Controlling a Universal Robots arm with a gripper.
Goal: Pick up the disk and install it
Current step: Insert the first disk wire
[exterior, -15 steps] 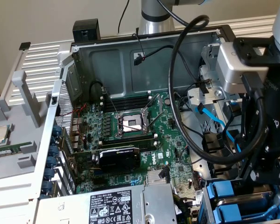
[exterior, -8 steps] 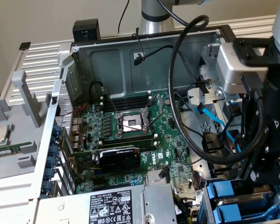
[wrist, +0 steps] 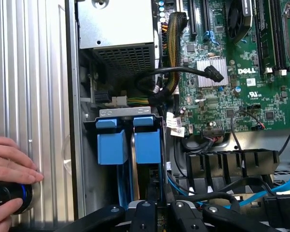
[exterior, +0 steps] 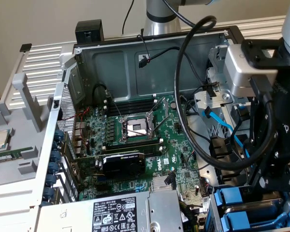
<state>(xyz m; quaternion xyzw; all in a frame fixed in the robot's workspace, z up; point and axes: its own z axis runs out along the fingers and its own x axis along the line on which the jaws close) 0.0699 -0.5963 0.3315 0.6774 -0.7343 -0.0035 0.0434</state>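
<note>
The disk (wrist: 134, 164) stands on edge in the drive bay at the corner of the open computer case, showing a thin silver side clipped to a blue plastic frame (wrist: 147, 145). My gripper (wrist: 158, 215) is directly over it, black fingers (wrist: 144, 212) slightly apart above the disk's near end. In the exterior view the gripper (exterior: 273, 188) hangs at the exterior view's right, just above the blue frames (exterior: 230, 200) in the bay. A second blue carrier (wrist: 111, 145) sits beside the disk in the neighbouring slot.
A person's hand (wrist: 9, 162) rests on a black knob (wrist: 9, 198) on the ribbed panel outside the case. The grey power-supply box (exterior: 111, 212) adjoins the bay. Blue cables (exterior: 222, 125), black cables (wrist: 183, 72) and the motherboard (exterior: 135, 145) crowd the case.
</note>
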